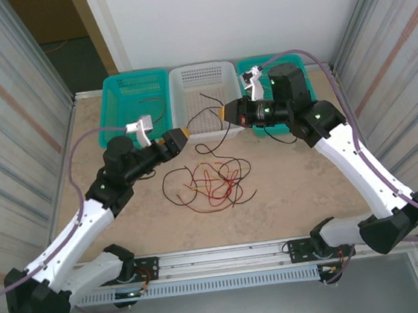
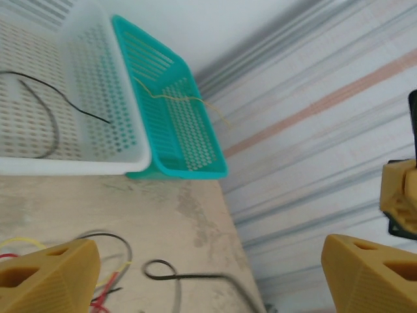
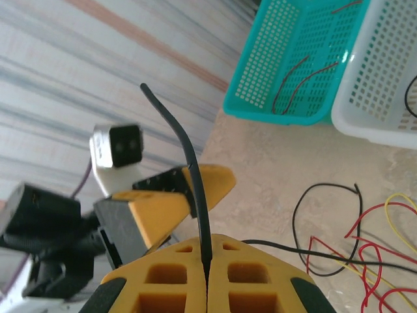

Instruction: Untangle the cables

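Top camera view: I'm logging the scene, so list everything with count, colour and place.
white basket: one, white, far edge, middle
teal baskets: two, teal, far edge, flanking the white basket
tangled cables: several, red, black, yellow, mid-table
sorted cables: few, mixed colours, inside the baskets
held cable: one, black, in the right gripper
table: one, beige, under everything
left gripper: one, yellow fingers, open, near the tangle
right gripper: one, yellow fingers, shut on the held cable

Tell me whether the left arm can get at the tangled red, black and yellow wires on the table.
Probably yes: the open left gripper hangs beside the tangled red, black and yellow wires, nothing between them.
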Controlling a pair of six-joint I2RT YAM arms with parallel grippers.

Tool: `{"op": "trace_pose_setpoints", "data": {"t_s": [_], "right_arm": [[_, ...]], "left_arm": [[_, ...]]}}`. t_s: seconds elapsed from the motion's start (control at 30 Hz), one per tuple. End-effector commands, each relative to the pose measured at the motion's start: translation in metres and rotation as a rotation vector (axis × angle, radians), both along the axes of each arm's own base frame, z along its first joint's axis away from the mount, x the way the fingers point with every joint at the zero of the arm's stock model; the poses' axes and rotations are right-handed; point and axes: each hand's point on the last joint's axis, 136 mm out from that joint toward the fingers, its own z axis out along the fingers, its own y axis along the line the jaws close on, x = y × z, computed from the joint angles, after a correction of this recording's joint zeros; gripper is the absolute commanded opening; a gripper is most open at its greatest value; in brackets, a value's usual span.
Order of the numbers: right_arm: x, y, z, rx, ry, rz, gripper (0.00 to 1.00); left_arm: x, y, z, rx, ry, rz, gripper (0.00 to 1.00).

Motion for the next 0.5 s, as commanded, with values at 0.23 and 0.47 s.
{"op": "trace_pose_setpoints", "data": {"t_s": [0.23, 0.47], "right_arm": [[0.023, -0.007, 0.009, -0.117, -0.136, -0.093, 0.00], [0.089, -0.008, 0.059, -0.049, -0.302, -0.201, 0.00]], "left_arm": [[-0.006, 0.015, -0.029, 0.096, 0.158, 0.055, 0.76], [-0.009, 0.037, -0.085, 0.280, 0.315, 0.127, 0.70]]}}
